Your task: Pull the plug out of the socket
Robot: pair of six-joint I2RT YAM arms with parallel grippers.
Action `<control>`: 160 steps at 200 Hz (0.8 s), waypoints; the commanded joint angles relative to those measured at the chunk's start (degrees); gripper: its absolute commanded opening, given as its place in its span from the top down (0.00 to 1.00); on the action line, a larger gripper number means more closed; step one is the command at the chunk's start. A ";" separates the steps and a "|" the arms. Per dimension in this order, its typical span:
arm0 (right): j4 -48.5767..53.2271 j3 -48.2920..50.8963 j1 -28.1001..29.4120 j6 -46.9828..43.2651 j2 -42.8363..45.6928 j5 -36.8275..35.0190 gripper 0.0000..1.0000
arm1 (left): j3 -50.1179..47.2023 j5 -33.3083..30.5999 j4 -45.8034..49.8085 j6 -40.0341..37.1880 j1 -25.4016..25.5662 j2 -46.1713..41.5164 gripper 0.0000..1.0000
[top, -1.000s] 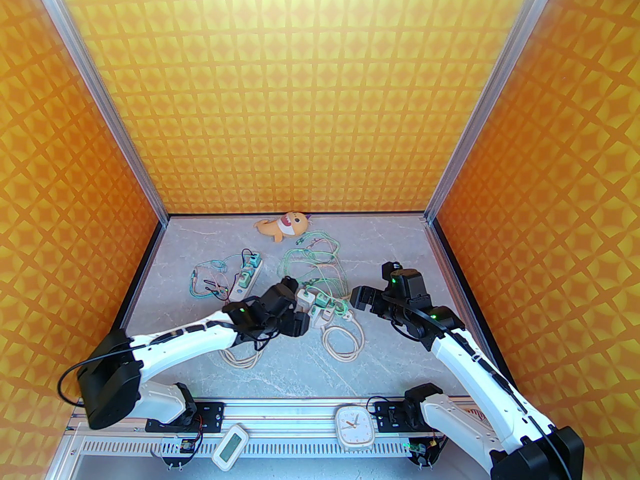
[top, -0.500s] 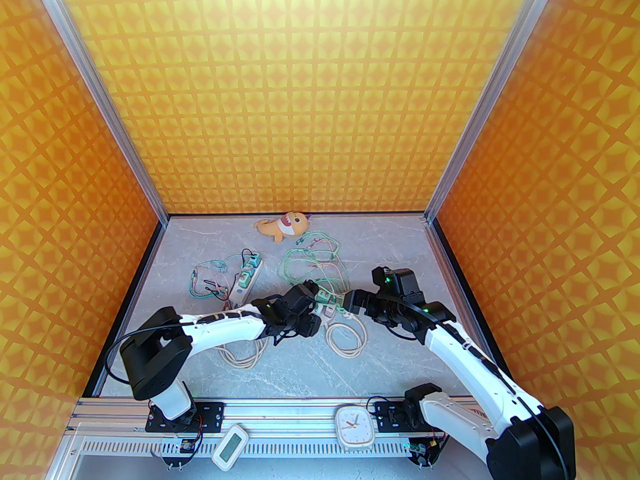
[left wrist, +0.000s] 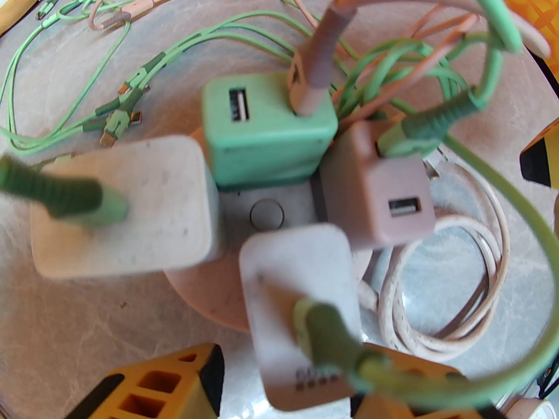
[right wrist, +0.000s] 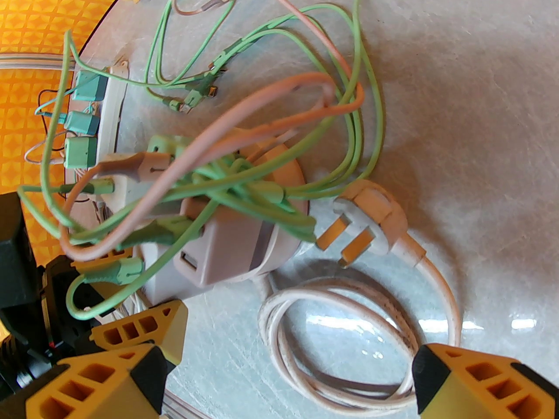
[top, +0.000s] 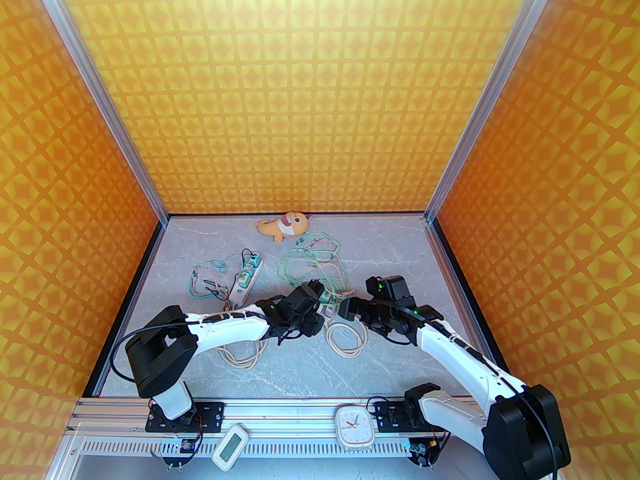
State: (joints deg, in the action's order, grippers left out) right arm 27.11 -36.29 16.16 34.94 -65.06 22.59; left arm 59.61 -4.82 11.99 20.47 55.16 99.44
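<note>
- While both hands crowd the socket (top: 330, 312) at mid-worktop (top: 400, 248) in the top view, the left hand (top: 314, 313) hangs over it and the right hand (top: 346, 309) sits just beside it. A second ago the left hand was short of it and the right hand a little farther off, so both have closed in.
- From the left wrist, the left hand (left wrist: 292, 358) is spread astride the near white plug (left wrist: 297, 286), which is seated in the socket (left wrist: 266, 214). Its green cable (left wrist: 332, 334) crosses the gap and could get pinched along with the plug, spoiling the grip.
- From the right wrist, the right hand (right wrist: 288, 365) is spread wide and holds nothing, near the socket (right wrist: 286, 175). Unbraced, I judge the socket would lift with the plug, and the tangled cables (right wrist: 244, 190) would drag its neighbours.
</note>
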 commanded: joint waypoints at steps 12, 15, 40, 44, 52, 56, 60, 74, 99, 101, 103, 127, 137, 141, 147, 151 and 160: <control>-4.29 -0.70 0.42 0.83 -2.88 1.98 0.12 | 1.82 -3.64 -1.27 -1.22 0.54 1.54 0.50; -4.49 -0.71 0.46 0.91 -3.12 2.22 0.15 | 1.91 -3.68 -1.27 -1.31 0.56 1.59 0.51; -6.61 -0.71 0.49 1.27 -5.39 4.19 0.28 | 2.17 -3.89 -0.88 -1.32 0.57 2.16 0.64; -6.92 -0.70 0.54 1.40 -5.68 4.51 0.30 | 2.14 -3.91 -0.75 -1.25 0.64 2.16 0.64; -7.76 -0.58 0.61 1.66 -6.40 5.24 0.31 | 2.17 -3.92 -0.61 -1.21 0.66 2.16 0.64; -8.16 -0.54 0.66 1.92 -6.67 5.57 0.32 | 2.14 -3.89 -0.57 -1.07 0.70 2.17 0.64; -8.61 -0.45 0.76 2.08 -6.88 5.87 0.33 | 2.18 -3.88 -0.48 -1.06 0.76 2.16 0.64; -10.17 -0.18 0.98 2.74 -7.72 6.62 0.33 | 2.45 -3.90 -0.32 -0.96 0.95 2.11 0.64; -12.57 -0.42 1.42 3.72 -9.33 7.99 0.33 | 3.22 -3.91 0.03 -1.09 1.26 2.70 0.65; -12.60 -0.44 1.46 3.77 -9.39 8.04 0.33 | 3.29 -3.95 0.00 -1.06 1.27 2.78 0.65; -12.70 -0.49 1.49 3.81 -9.50 8.01 0.33 | 3.42 -4.01 0.04 -1.05 1.34 2.82 0.65; -13.52 -1.10 1.50 4.00 -11.01 7.82 0.33 | 4.22 -4.15 0.23 -1.65 1.87 3.54 0.65; -14.63 -1.24 1.50 4.34 -11.86 8.20 0.34 | 4.60 -4.41 0.57 -1.84 2.15 3.82 0.66; -15.00 -1.24 1.50 4.63 -12.28 8.38 0.34 | 4.68 -4.44 0.63 -1.91 2.15 3.91 0.66; -15.39 -1.24 1.45 5.01 -12.80 8.21 0.34 | 4.66 -4.47 0.47 -1.84 2.21 4.03 0.66; -15.58 -1.24 1.42 5.24 -13.16 7.92 0.34 | 4.64 -4.49 0.37 -1.85 2.24 4.14 0.66; -15.69 -1.21 1.50 5.49 -13.77 6.85 0.34 | 4.63 -4.42 0.32 -1.76 2.33 4.19 0.69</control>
State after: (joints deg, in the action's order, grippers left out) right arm 14.39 -36.36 17.30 38.61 -76.84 29.74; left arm 62.57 -9.21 13.04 19.38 56.69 102.45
